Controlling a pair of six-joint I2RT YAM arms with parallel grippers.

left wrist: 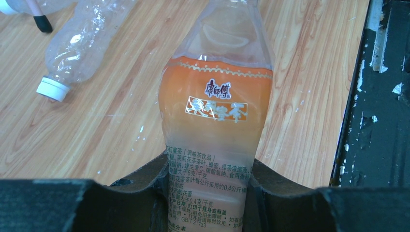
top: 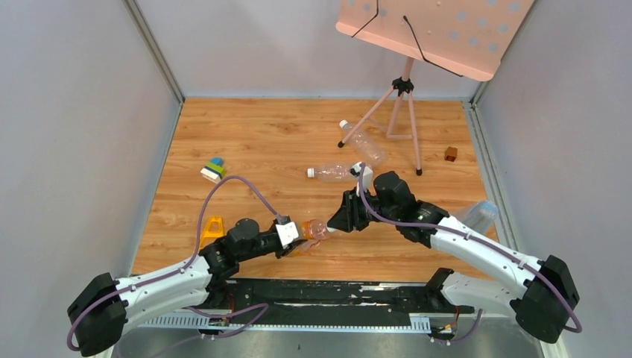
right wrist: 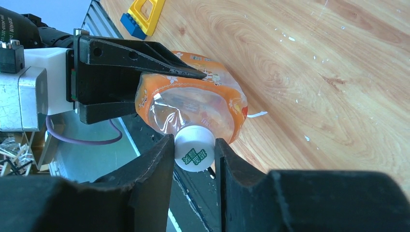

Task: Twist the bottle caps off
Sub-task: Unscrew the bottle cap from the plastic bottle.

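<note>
White cap (right wrist: 194, 149) with green print is sitting between the fingers of your right gripper (top: 334, 226). Both black fingers are pressing against its sides, so the claw is clamped on it. The cap is facing the right wrist camera almost head-on, over the front part of the wooden table (top: 246, 134), between the two grippers.

Your right arm is reaching in from its base at the lower right and rising to a bent elbow over the middle of the table. Its wrist is dipping down and to the left toward the cap. Your left arm is lying low from its base at the lower left, with the forearm running to the right. Your left gripper (left wrist: 208, 176) is clamped around the lower body of the orange-labelled bottle (left wrist: 215, 96), which is looking squashed where it is gripped.

That bottle's long axis is running roughly left to right in the top view, with neck and cap pointing right at the right gripper. Whether its body is touching the wood is hard to tell.

Farther back, a second white cap (left wrist: 52, 89) is pointing left on the crumpled clear bottle (left wrist: 82, 43), which is lying on its side. A far cap (top: 343, 124) is topping another clear bottle (top: 365, 145) beside the tripod stand (top: 402, 86).
</note>
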